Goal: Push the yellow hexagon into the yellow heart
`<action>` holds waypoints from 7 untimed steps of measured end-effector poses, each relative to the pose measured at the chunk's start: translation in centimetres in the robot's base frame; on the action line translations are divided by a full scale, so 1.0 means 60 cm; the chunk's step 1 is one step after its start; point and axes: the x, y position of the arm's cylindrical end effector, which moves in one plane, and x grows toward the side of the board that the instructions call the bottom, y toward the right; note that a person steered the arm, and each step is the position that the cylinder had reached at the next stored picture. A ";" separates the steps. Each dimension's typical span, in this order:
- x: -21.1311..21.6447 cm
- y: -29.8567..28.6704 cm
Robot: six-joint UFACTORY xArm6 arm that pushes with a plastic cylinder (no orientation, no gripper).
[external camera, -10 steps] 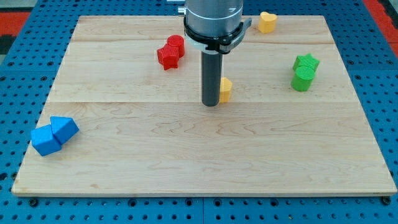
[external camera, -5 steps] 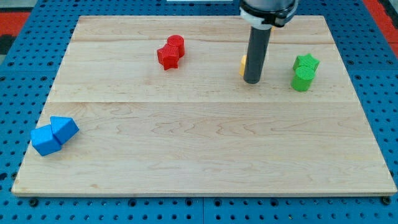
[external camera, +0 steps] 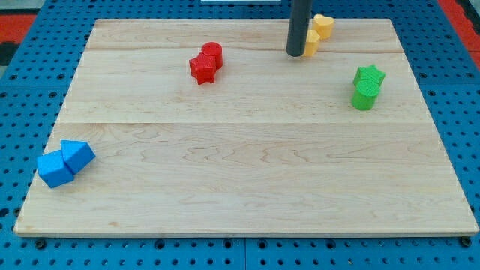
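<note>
Over the last second I have driven my tip (external camera: 295,54) up-right; the yellow hexagon (external camera: 311,43) now touches the yellow heart (external camera: 323,25). No jawed tool here.

This is a robotics lab bench. A pale wooden board (external camera: 247,172) made of joined planks lies on a blue perforated mounting surface (external camera: 30,90) with a regular grid of holes, a red section (external camera: 19,15) showing at eleven o'clock. A dark rod (external camera: 298,26) comes down at twelve o'clock, and small coloured test blocks sit scattered on the board.
</note>
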 end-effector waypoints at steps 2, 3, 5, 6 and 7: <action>-0.013 0.047; -0.012 0.037; -0.014 0.033; -0.014 0.033; 0.017 0.033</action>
